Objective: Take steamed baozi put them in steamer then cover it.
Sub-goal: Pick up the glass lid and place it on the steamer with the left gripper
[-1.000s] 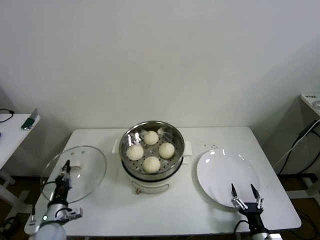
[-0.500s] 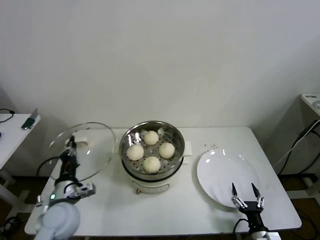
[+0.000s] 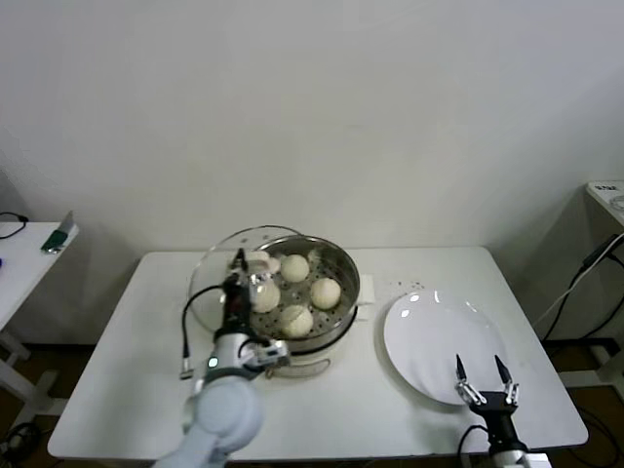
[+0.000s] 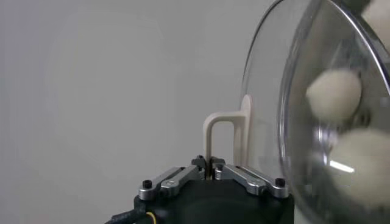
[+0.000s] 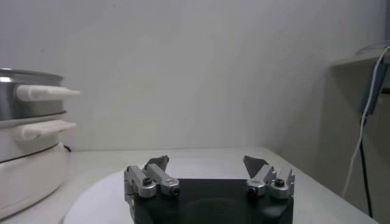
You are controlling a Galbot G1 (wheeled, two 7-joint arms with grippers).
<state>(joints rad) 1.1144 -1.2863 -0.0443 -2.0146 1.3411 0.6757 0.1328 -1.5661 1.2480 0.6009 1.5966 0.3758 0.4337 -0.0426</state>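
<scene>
Four cream-white baozi (image 3: 294, 292) sit in the shiny steel steamer (image 3: 336, 258) on its white base at the table's middle. My left gripper (image 3: 237, 278) is shut on the cream handle (image 4: 224, 134) of the clear glass cover (image 3: 214, 268), holding it raised and tilted over the steamer's left rim. Through the glass in the left wrist view, two baozi (image 4: 334, 94) show. My right gripper (image 3: 483, 375) is open and empty at the front edge of the white plate (image 3: 444, 336); it also shows in the right wrist view (image 5: 207, 167).
The steamer's white side handles (image 5: 46, 92) show at the edge of the right wrist view. A side table with a small object (image 3: 58, 237) stands at the far left. A cable (image 3: 585, 268) hangs at the right. The table's left half (image 3: 136, 331) is bare.
My left gripper has carried the cover up from the table's left side and rightwards, now over the steamer's left rim. The right gripper has stayed put.
</scene>
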